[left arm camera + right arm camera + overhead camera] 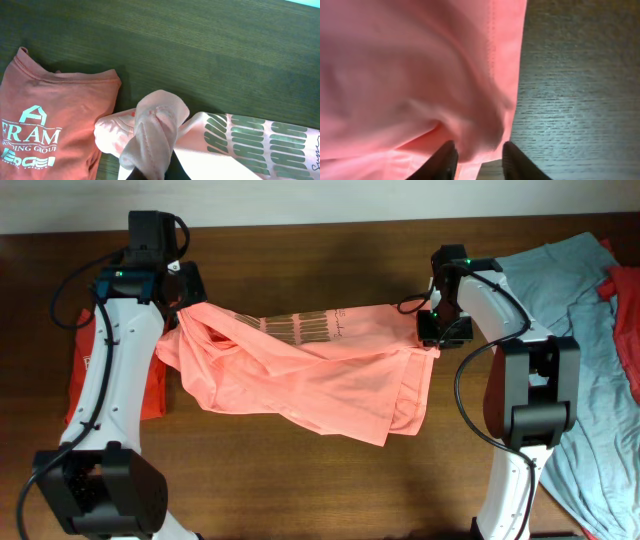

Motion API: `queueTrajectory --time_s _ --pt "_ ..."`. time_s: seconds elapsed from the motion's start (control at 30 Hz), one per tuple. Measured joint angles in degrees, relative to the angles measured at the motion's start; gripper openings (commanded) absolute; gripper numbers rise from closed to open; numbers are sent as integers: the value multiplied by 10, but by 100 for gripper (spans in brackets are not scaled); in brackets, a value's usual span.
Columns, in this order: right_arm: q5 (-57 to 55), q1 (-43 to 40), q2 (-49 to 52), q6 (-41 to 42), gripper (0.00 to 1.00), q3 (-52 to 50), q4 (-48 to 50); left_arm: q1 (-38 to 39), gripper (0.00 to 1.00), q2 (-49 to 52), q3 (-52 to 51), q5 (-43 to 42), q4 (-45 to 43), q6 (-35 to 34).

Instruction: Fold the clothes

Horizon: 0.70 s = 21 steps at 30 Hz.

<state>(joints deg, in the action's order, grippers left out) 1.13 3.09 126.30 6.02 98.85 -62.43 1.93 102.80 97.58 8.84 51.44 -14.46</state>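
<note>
Although no clean fold was yet visible, the garment in hand was spread across the middle of the desk [300,490]. At the left edge an orange-red shirt [75,385] with pale FRAM lettering lay flat, partly under the left arm [105,380], apparently set aside. Just right of it the left end effector [188,302] was clamped tight on a bunched corner of the salmon-pink shirt [300,375], seemingly raising that end so the cloth could be drawn taut. The shirt ran rightward, its printed band [300,328] along the far edge and slack folds sagging toward the near side. At its right corner the right end effector [479,162] stood narrowly parted with the hem in the gap; whether it gripped could not be told. Well right, a grey-blue shirt [580,290] and a red shirt [625,290] lay in a heap, probably awaiting later turns.
</note>
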Motion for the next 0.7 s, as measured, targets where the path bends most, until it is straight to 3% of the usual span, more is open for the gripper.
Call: queueTrajectory --time_s 0.07,0.17,0.47,0.53,0.57,0.7 --pt "0 0 0 0 36 -1 12 0 0 0 0 0 0 0" --pt "0 0 0 0 26 -14 25 0 0 0 0 0 0 0" --pt "0 0 3 0 27 -21 31 0 1 0 0 0 1 0" --pt "0 0 3 0 19 -26 37 0 1 0 0 0 1 0" --pt "0 0 3 -1 4 -31 40 0 1 0 0 0 1 0" --pt "2 0 3 1 4 -40 42 0 1 0 0 0 1 0"
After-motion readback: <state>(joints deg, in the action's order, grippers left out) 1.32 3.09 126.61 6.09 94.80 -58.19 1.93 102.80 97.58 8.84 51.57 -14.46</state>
